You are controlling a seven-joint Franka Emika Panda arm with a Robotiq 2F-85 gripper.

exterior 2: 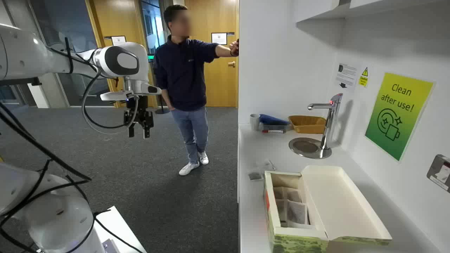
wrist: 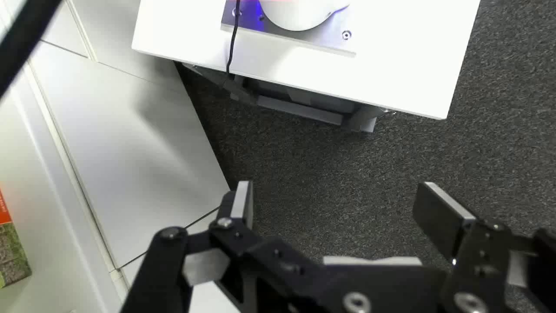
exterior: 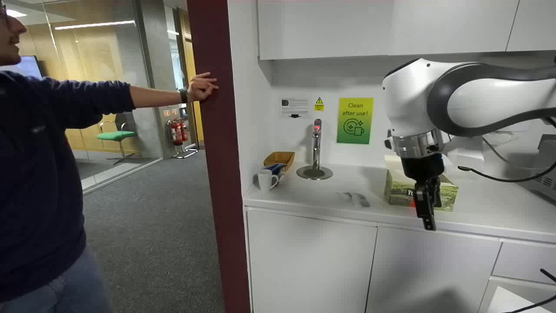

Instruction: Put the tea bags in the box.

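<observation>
The box (exterior: 449, 198) is a low carton with green printed sides on the counter. In an exterior view the box (exterior 2: 299, 244) has its lid folded open toward the wall, and several tea bags (exterior 2: 296, 211) lie inside. Pale flat tea bags (exterior 2: 255, 176) lie on the counter just beyond the box's far end; they also show in an exterior view (exterior: 360, 201). A corner of the box (wrist: 12, 254) shows in the wrist view. My gripper (wrist: 341, 200) is open and empty, over the floor. In both exterior views the gripper (exterior 2: 139, 133) (exterior: 428, 224) hangs pointing down, in front of the counter, apart from the box.
A chrome tap (exterior 2: 332, 119), a brown basket (exterior 2: 307, 123), a blue item (exterior 2: 272, 119) and a white mug (exterior: 266, 180) stand at the counter's far end. Cupboards (exterior: 369, 26) hang above. A person (exterior 2: 186, 80) stands by the wall. The robot's white stand (wrist: 304, 71) is near.
</observation>
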